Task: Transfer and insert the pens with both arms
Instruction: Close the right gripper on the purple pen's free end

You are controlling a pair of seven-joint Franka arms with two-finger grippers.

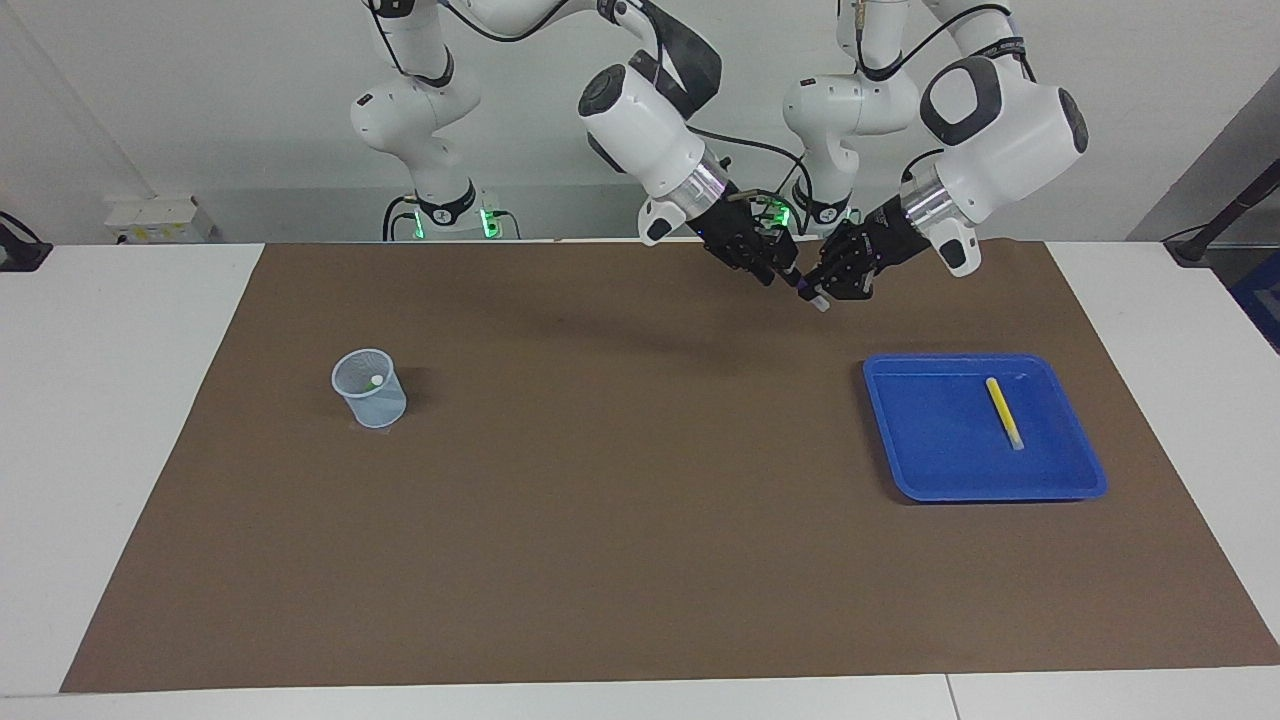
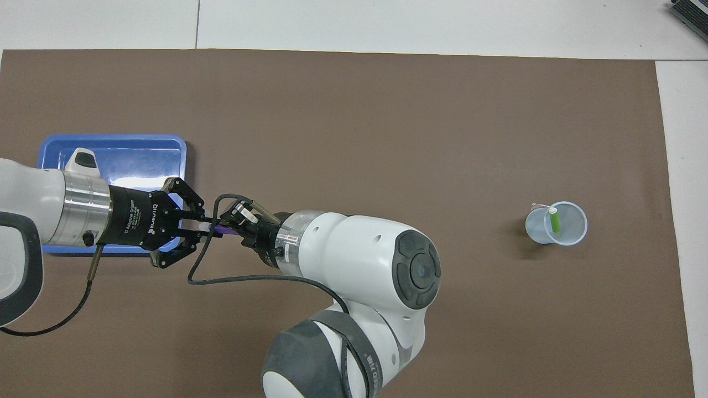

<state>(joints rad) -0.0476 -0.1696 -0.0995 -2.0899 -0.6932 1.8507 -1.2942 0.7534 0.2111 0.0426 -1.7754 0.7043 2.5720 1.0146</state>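
Purple marks the pen [image 1: 803,290] caught between the two arms, up in the air over the brown mat [image 1: 640,520] at the robots' edge of the surface [image 1: 130,420], near the blue tray [image 1: 1088,470]. The left end effector [image 1: 826,288] is clamped on the pen's pale cap end, its fingertips drawn in tight. The right end effector [image 1: 783,272] meets it nose to nose and has its fingers still half open around the pen's purple barrel, so only the left arm grips the pen for now; in the overhead view the pen [image 2: 213,228] shows as a short pale-and-purple bar bridging the left end effector [image 2: 191,228] and the right end effector [image 2: 232,226]. The yellow pen [image 1: 1003,412] lies flat in the tray, at the left arm's end of the mat. The green pen [image 2: 553,220] stands tilted inside the clear cup [image 1: 369,388], well apart toward the right arm's end. In the overhead view the left arm's wrist covers much of the tray [image 2: 166,145].
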